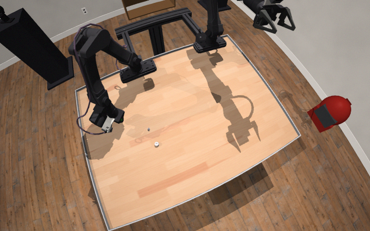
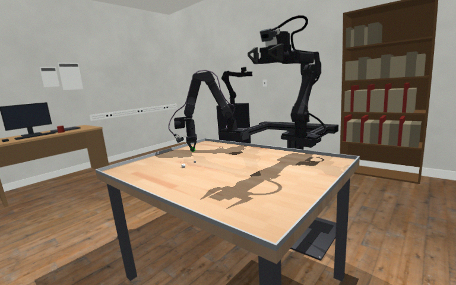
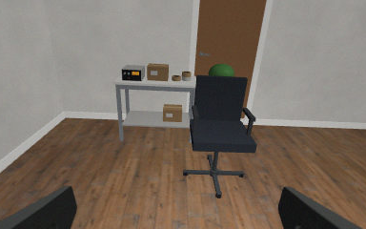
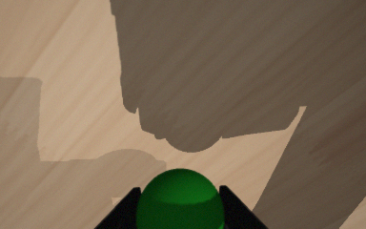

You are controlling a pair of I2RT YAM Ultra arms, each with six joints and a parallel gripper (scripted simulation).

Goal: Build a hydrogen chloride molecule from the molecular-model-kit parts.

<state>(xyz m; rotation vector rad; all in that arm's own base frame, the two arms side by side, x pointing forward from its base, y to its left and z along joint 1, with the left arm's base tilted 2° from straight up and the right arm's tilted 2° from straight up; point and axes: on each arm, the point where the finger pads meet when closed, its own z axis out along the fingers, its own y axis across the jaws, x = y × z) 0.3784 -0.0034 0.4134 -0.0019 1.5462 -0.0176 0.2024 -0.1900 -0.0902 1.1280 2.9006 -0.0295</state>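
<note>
My right gripper (image 1: pixel 121 118) (image 2: pixel 192 147) (image 4: pixel 180 197) points down and is shut on the green ball (image 2: pixel 192 149) (image 4: pixel 180 207), holding it above the table's left part in the top view. The ball's hole is not visible. A small grey peg (image 1: pixel 148 129) (image 2: pixel 194 161) stands apart on the table; its exact pose is too small to tell. The white ball (image 1: pixel 156 144) (image 2: pixel 183 165) rests near it, not touching, with a dark mark on its upper side. My left gripper (image 1: pixel 284 30) (image 2: pixel 259 54) (image 3: pixel 177 197) is open and empty, raised high and pointing out beyond the table.
The table (image 1: pixel 181 160) (image 2: pixel 174 215) has a low raised grey rim (image 1: pixel 98 194) (image 2: pixel 188 212). Both arm bases stand along one table edge. Arm shadows lie across the table top. The left wrist view shows only a chair (image 3: pixel 220 138), a shelf (image 3: pixel 156 88) and the room.
</note>
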